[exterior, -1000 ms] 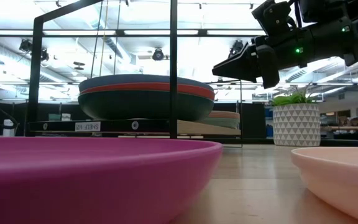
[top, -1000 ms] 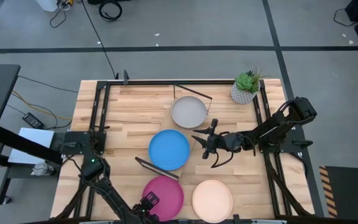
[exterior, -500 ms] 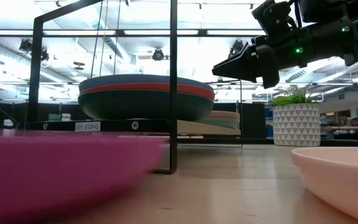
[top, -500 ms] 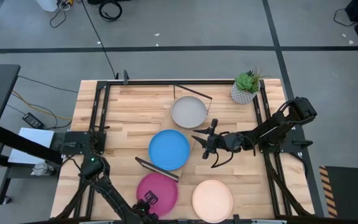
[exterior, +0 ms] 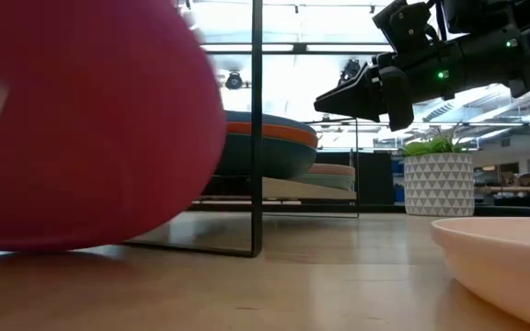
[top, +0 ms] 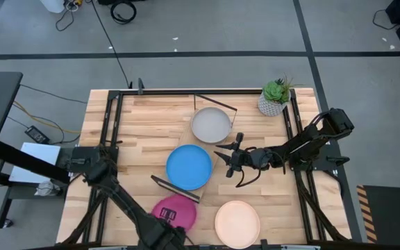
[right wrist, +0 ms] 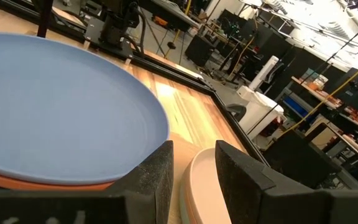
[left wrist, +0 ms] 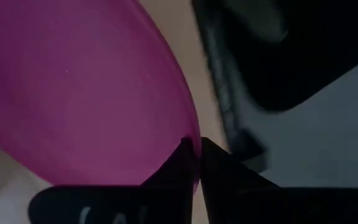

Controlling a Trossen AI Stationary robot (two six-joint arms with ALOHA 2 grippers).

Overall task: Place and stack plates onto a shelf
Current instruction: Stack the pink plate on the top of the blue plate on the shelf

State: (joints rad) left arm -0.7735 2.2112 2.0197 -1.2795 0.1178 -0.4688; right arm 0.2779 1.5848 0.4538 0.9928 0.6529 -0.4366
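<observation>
Left wrist view shows my left gripper (left wrist: 194, 149) pinched tight on the magenta plate (left wrist: 73, 93) rim at frame centre; such a thin bite could slip

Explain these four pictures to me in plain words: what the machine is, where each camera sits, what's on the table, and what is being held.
This is a robot with two dark arms at a wooden table. One picture looks straight down, one looks level across the tabletop, and one comes from each arm's wrist. The left gripper is shut on the rim of the magenta plate, tilting it up off the table. The right gripper hangs open beside the shelf, holding nothing. On the shelf sit two stacks, topped by the bright blue plate and the grey plate. The cream plate lies on the table, and a potted plant stands in a far corner.
</observation>
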